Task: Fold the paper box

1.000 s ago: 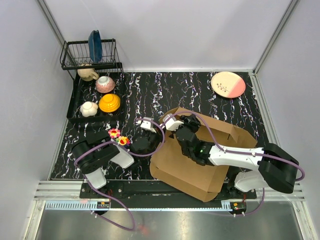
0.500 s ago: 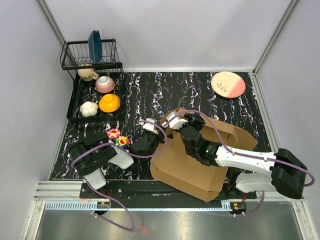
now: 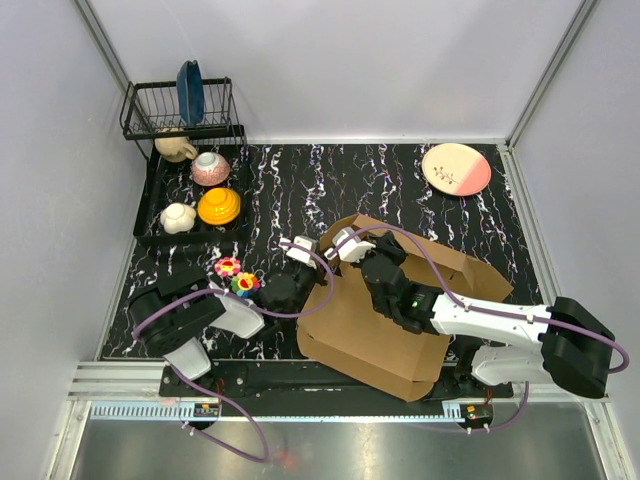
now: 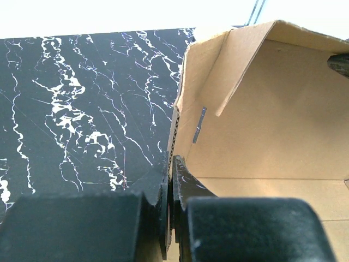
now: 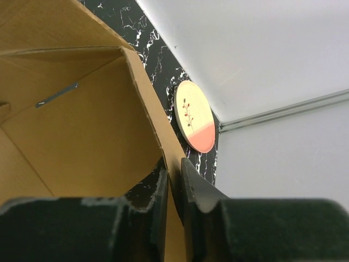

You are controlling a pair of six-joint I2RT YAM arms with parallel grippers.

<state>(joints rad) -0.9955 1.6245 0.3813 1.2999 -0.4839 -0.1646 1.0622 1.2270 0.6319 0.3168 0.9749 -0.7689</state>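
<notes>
Left wrist view: my left gripper (image 4: 170,183) is closed to a thin slit. Its two black fingers (image 4: 109,224) pinch the upright cut edge of a side wall of the paper box (image 4: 267,114), a large die-cut shape of plain brown corrugated cardboard. Past the pinched edge the inside of the box opens out to the right, with a tan back wall, a narrow flap leaning in from the top corner and a short slot cut near my fingers. To the left lies the black tabletop with white marble veining (image 4: 76,93).

In the right wrist view, my right gripper (image 5: 173,177) is likewise nearly closed. It is clamped on the thin edge of another cardboard wall, which rises from between the fingers and runs up to the left. Left of that edge is the box's inner face, with a slot in it. To the right, a round cream plate with a pink lower part and a small sprig pattern (image 5: 194,117) lies on the tabletop.

In the top external view, the box sits partly raised on the near right part of the table, with both grippers close together at its far left corner. The plate is at the far right, well apart from the box. At the far left stands a black wire dish rack (image 3: 155,105) holding a blue plate (image 3: 190,90), with a glossy orange bowl (image 3: 218,207) and a pink bowl (image 3: 210,168) just in front of it.
</notes>
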